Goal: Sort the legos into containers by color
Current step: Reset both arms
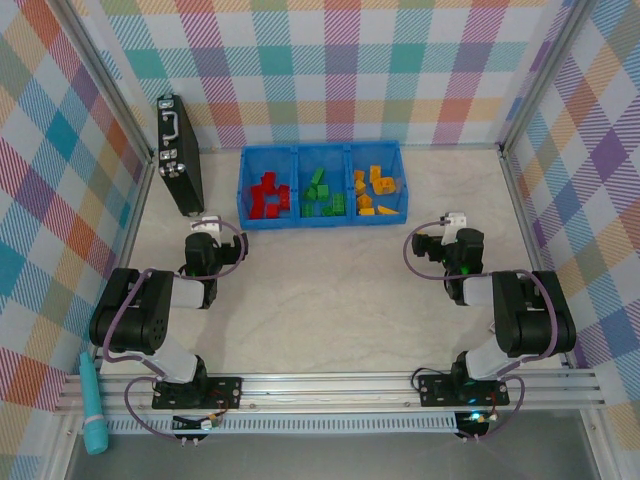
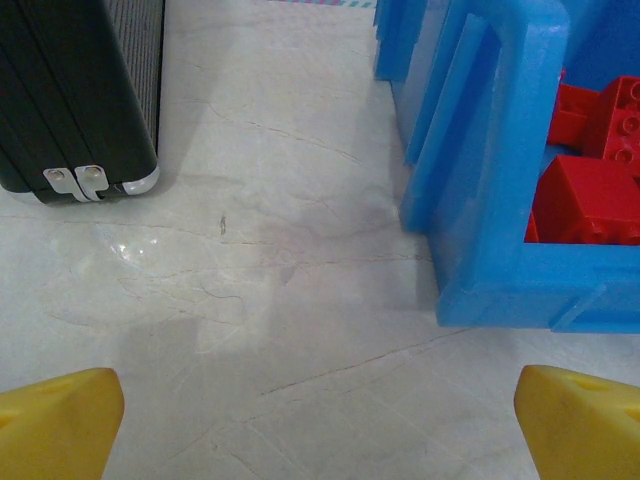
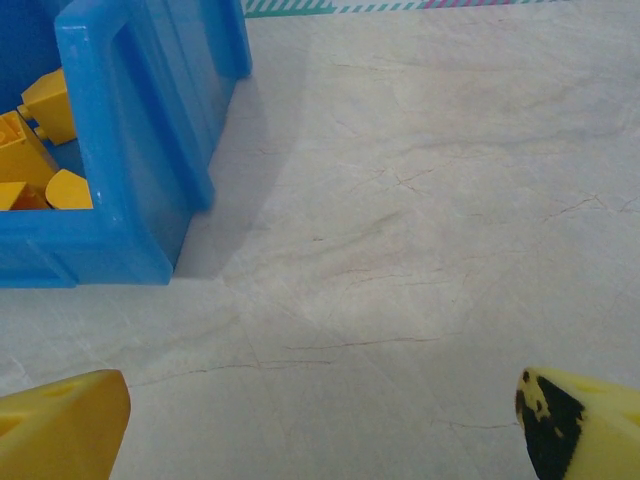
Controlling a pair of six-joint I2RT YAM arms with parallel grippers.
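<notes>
Since every brick in sight already lies in a bin of its own colour, the sorting looks finished. That would explain why both arms sit folded back with nothing to carry. The left end effector (image 1: 206, 224) and the right end effector (image 1: 455, 220) each have their yellow fingertips (image 2: 60, 420) spread wide over the bare surface (image 1: 330, 290), gripping nothing. The containers (image 1: 320, 225) sit ahead of both, forward-right of the left one and forward-left of the right one. The long axis of the joined tray runs side to side across their reach, open tops up. The red legos (image 1: 268, 195) fill the bin nearest the left end effector, the green legos (image 1: 322, 192) the middle, and the yellow-orange legos (image 1: 374, 190) the bin nearest the right. They lie jumbled, sharing no common direction. A black case (image 1: 180, 155) stands forward-left of the left end effector.
</notes>
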